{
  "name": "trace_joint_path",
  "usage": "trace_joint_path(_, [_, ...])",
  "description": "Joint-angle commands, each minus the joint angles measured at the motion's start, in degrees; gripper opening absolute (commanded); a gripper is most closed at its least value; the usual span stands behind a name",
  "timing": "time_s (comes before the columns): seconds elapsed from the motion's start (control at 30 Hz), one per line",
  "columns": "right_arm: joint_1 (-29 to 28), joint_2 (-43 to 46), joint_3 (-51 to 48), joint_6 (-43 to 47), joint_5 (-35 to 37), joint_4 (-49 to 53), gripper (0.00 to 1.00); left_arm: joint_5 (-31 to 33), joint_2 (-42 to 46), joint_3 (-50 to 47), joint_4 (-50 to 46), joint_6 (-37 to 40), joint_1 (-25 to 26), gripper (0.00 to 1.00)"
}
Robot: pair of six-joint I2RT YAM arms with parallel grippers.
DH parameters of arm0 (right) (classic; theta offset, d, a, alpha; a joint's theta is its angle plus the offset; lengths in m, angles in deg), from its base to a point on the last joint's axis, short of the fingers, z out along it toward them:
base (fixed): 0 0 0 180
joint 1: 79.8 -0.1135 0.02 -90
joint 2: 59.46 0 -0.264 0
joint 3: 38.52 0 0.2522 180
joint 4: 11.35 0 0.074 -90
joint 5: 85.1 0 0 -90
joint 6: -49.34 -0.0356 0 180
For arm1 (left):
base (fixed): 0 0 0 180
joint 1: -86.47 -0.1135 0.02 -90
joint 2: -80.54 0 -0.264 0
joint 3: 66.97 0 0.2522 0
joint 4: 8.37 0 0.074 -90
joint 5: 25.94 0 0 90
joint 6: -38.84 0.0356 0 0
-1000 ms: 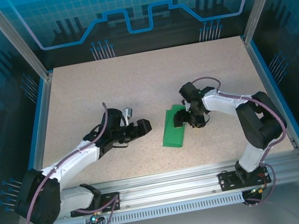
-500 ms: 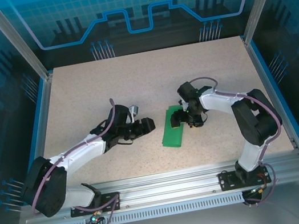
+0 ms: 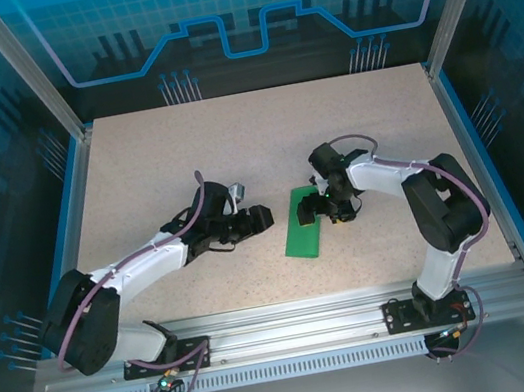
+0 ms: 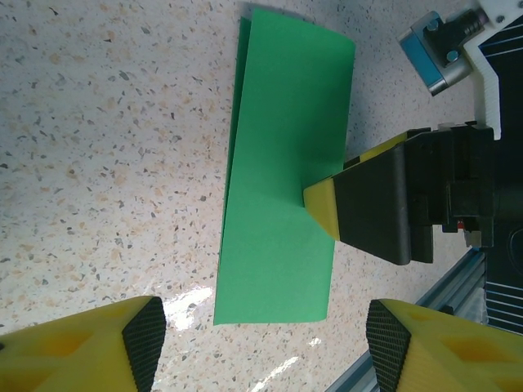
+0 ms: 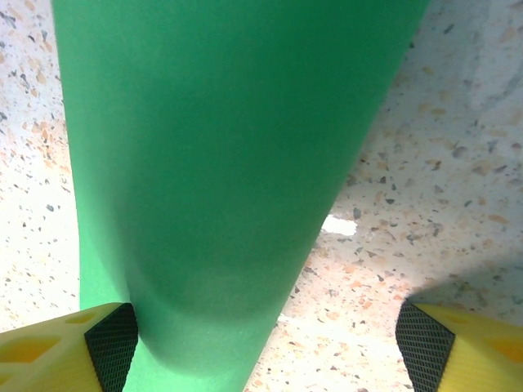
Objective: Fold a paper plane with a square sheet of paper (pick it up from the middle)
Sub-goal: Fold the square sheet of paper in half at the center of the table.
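Observation:
The square sheet of paper [image 3: 304,225] is bright green and lies folded in half as a long narrow rectangle on the speckled table, its layers slightly offset along one long edge [image 4: 286,155]. My right gripper [image 3: 316,209] stands open over the sheet's far half. One of its yellow fingertips [image 4: 321,204] is over the paper, in from its right edge. In the right wrist view the paper [image 5: 221,147] runs past the left finger of the right gripper [image 5: 267,339] and bulges up a little. My left gripper [image 3: 264,218] is open just left of the sheet, its jaws [image 4: 265,343] apart before the paper's near short end.
An aluminium rail [image 3: 293,314] runs along the table's near edge, also seen beside the paper's near end [image 4: 425,310]. Blue walls and metal posts [image 3: 57,100] close in the table on three sides. Bare tabletop [image 3: 252,137] stretches behind both grippers.
My left arm has reached a little further right toward the sheet and its jaws have narrowed somewhat. The right gripper has shifted slightly left over the paper and opened a bit wider.

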Motion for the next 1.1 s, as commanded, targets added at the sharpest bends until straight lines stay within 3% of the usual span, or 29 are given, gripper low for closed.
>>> trace_joint_path(0.0, [0.24,-1.9,0.65,2.23,-2.04,1.41,0.87,0.29,-1.02,1.8,0.66,-0.31,0.55,0.7])
trace_joint_path(0.53, [0.8,-6.17,1.97,-0.32,-0.55,2.26,0.87,0.03,-2.48,3.12,0.18,-0.12,1.26,0.69])
trace_joint_path(1.07, [0.08,-8.82,3.28,5.06,1.03,5.36,0.87,-0.24,-3.94,4.36,-0.37,0.14,1.52,0.62])
